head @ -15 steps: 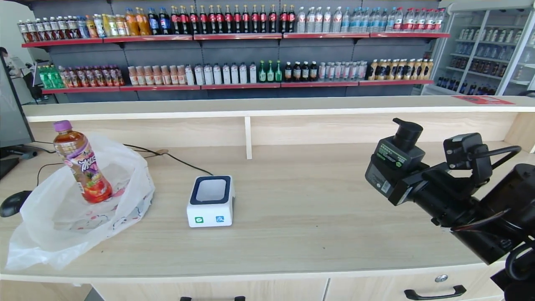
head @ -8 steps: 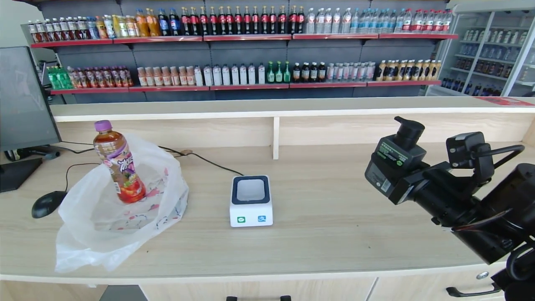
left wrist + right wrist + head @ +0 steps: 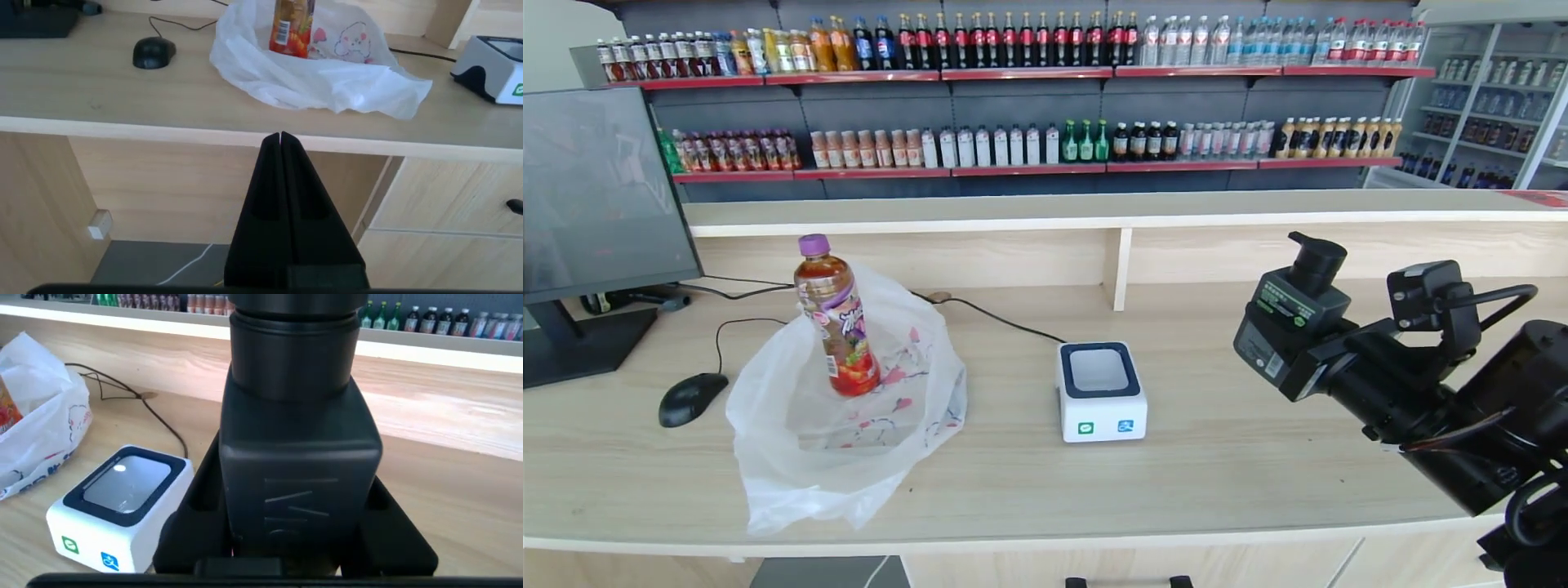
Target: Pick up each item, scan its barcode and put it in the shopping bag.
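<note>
While our right gripper is clenched on the black square pump-cap bottle, well to the right of the white box scanner, we judge that the scanning step is in hand. Next its barcode must face the scanner's glass, and then it goes into the thin white plastic bag; our left gripper is closed and empty.

Tea bottle upright in bag; black pump bottle aloft.

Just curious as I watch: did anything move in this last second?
Only the robot's view turned toward its left: the whole scene slid right, showing more of the monitor. The tea bottle in the shopping bag, and the scanner, kept their places on the counter. The right gripper still holds the black pump bottle the same way.
</note>
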